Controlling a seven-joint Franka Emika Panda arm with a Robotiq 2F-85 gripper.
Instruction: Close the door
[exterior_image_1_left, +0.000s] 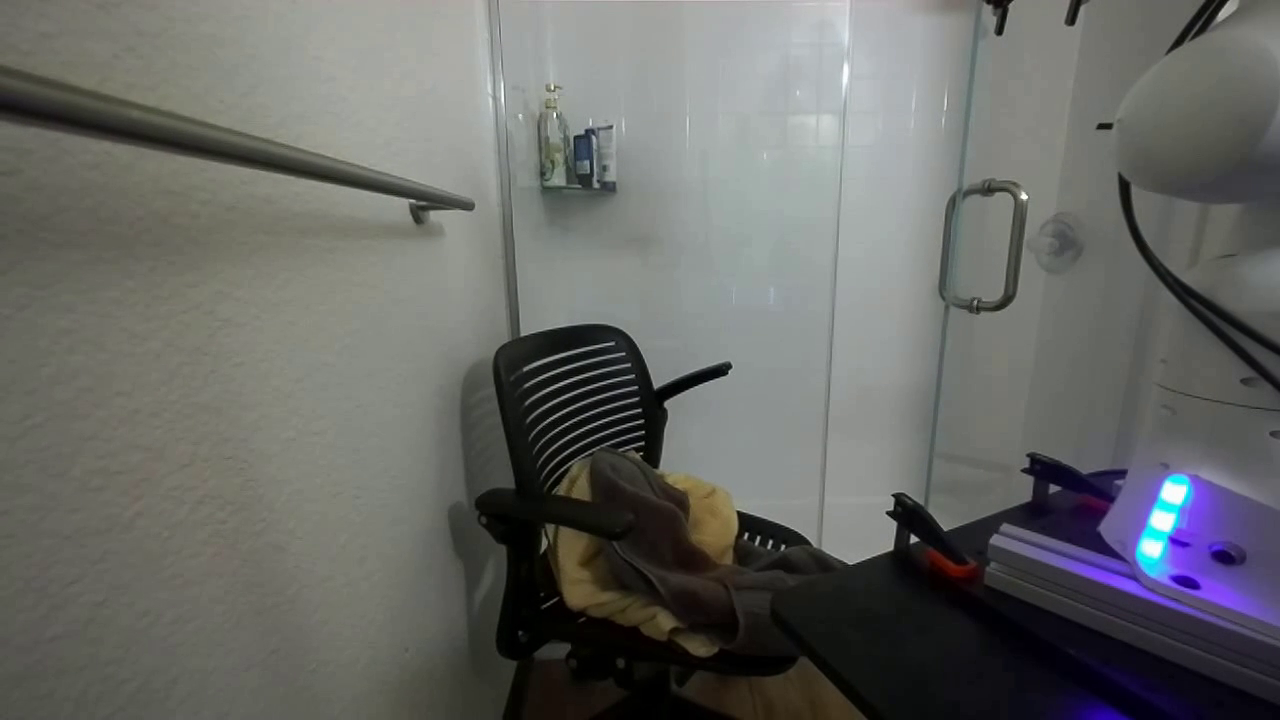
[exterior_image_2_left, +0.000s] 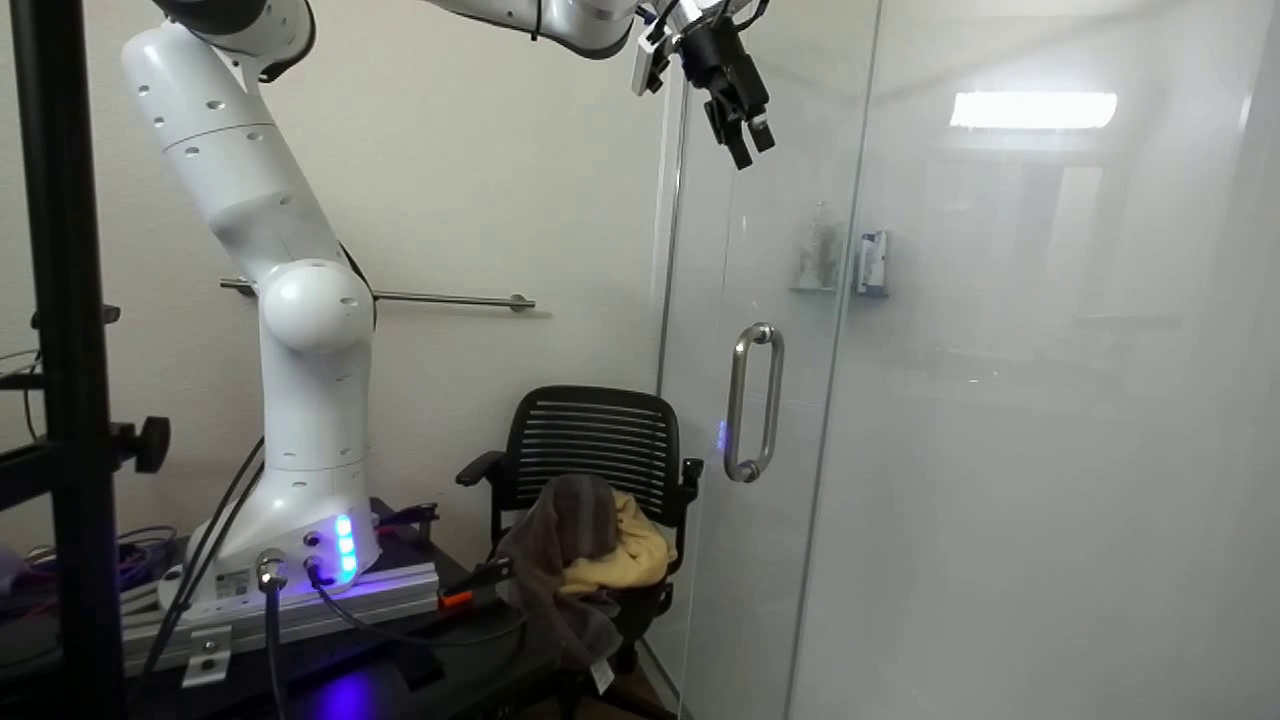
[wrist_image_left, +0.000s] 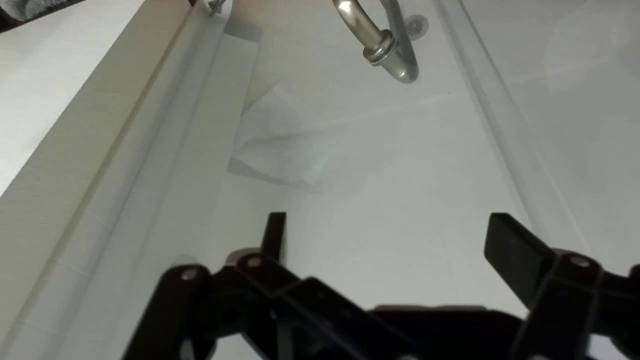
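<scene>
Door handle (exterior_image_2_left: 736, 400) (silver) below gripper (exterior_image_2_left: 753, 152)

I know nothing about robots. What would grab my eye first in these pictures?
Probably the white robot arm rising at the left of an exterior view, a blue light strip glowing low on it. Near the top, its open black gripper hangs higher than the silver loop handle of the glossy door. Then, low near the middle, a black chair heaped with brown and yellow cloth.
</scene>
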